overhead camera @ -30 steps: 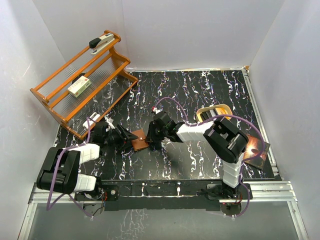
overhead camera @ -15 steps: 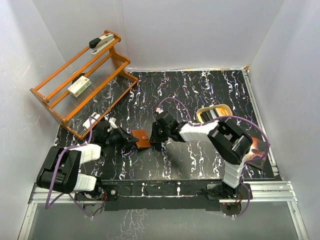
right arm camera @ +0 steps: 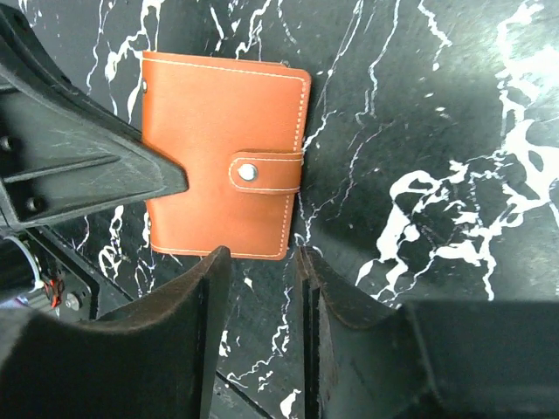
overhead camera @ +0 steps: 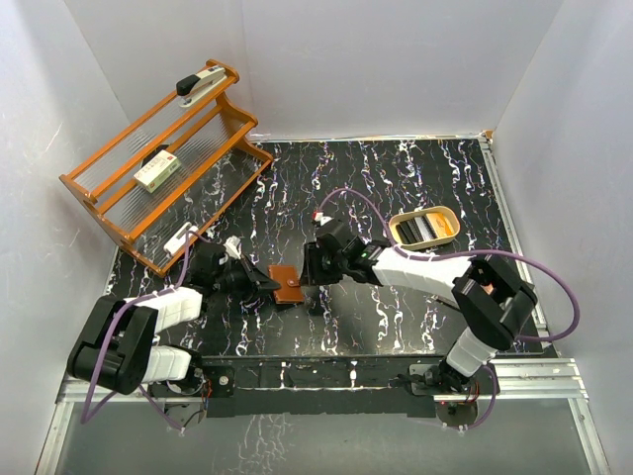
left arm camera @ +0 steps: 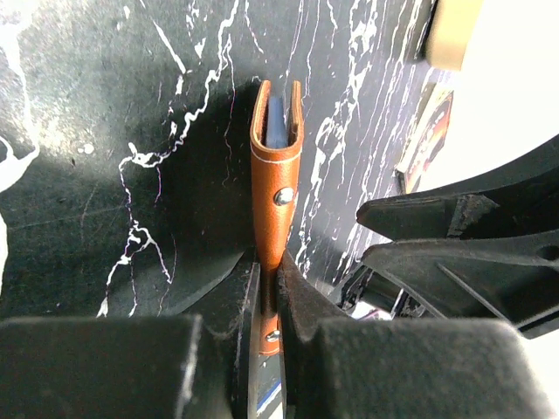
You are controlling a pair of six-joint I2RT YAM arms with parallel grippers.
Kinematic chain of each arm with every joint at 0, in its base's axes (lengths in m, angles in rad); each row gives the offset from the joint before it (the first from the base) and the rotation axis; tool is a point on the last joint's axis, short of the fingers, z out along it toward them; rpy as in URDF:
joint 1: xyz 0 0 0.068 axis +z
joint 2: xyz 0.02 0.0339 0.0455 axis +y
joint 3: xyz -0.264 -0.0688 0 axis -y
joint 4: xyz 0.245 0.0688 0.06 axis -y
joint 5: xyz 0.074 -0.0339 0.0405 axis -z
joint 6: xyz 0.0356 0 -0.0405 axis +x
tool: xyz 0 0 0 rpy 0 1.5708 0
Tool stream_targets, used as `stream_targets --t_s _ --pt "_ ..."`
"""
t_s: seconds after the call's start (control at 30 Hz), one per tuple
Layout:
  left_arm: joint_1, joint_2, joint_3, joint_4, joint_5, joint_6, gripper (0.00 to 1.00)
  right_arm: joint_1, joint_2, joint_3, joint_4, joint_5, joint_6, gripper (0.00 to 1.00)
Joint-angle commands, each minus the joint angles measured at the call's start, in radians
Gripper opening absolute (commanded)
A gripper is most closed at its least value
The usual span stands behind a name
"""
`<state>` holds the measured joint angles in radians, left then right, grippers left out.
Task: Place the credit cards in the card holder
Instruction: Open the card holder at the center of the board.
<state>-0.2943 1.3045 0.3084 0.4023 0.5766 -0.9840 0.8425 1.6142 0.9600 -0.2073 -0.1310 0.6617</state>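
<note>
Left end effector [left arm camera: 269, 272] grips card holder [left arm camera: 276, 179] enclosing card [left arm camera: 276, 122].

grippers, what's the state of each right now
left gripper: shut on the holder
right gripper: open, holding nothing

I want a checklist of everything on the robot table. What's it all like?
Surface: black marbled table.
Job's things: brown card holder folded, tab snapped; blue card peeks from inside.
Clutter: orange rack with stapler and box; tan tray.
Grippers: left gripper pinches the card holder; right gripper open beside it.
Cables: purple cables loop over both arms.
Surroundings: white walls.
</note>
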Motion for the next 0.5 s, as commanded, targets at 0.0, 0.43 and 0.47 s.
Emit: stream_targets --t_s 0.0,0.43,0.47 --pt "-0.025 -0.023 0.015 -0.017 0.027 0.021 0.00 0.029 0.006 0.051 0.004 0.001 0.002 0.36" --pt "-0.079 0.011 0.020 0.016 0.040 -0.001 0.00 0.064 0.134 0.149 -0.024 0.057 -0.025 0.44" --pt "-0.080 0.015 0.021 0.010 0.039 -0.001 0.00 0.064 0.153 0.150 -0.026 0.070 -0.031 0.44"
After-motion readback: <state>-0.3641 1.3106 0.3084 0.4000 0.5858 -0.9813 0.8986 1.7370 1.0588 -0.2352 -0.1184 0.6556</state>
